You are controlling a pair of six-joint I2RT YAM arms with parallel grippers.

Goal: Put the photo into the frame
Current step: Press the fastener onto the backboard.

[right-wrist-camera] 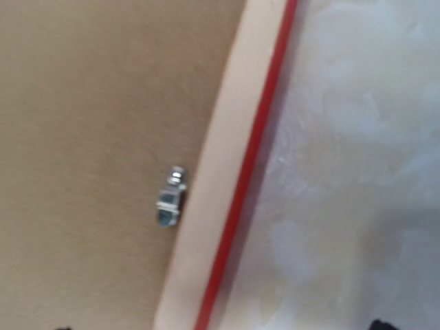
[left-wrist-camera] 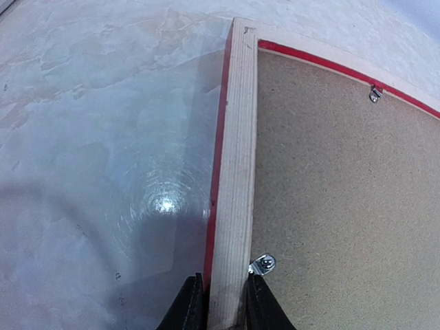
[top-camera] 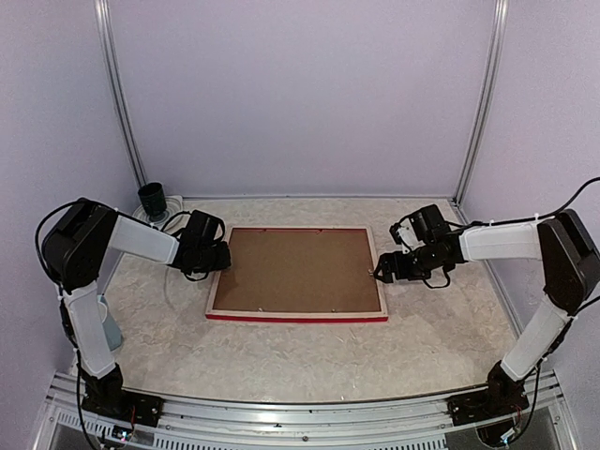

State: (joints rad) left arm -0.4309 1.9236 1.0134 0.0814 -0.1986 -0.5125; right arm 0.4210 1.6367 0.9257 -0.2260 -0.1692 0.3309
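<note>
The frame (top-camera: 296,316) lies face down in the middle of the table, pale wood back up and a red edge showing. A plain brown backing board (top-camera: 295,272) fills it. The photo is hidden. My left gripper (top-camera: 223,256) is shut on the frame's left rail (left-wrist-camera: 234,158), one finger on each side, beside a small metal clip (left-wrist-camera: 263,263). My right gripper (top-camera: 380,274) is open over the frame's right rail (right-wrist-camera: 216,179). Only its fingertips show, at the bottom corners of the right wrist view, apart from the rail. A metal clip (right-wrist-camera: 170,198) sits on the board there.
A dark cup (top-camera: 153,200) stands at the back left corner. Metal posts (top-camera: 473,103) rise at both back corners before the lilac walls. A second clip (left-wrist-camera: 375,93) sits on the frame's far rail. The table top (top-camera: 309,361) is pale and marbled.
</note>
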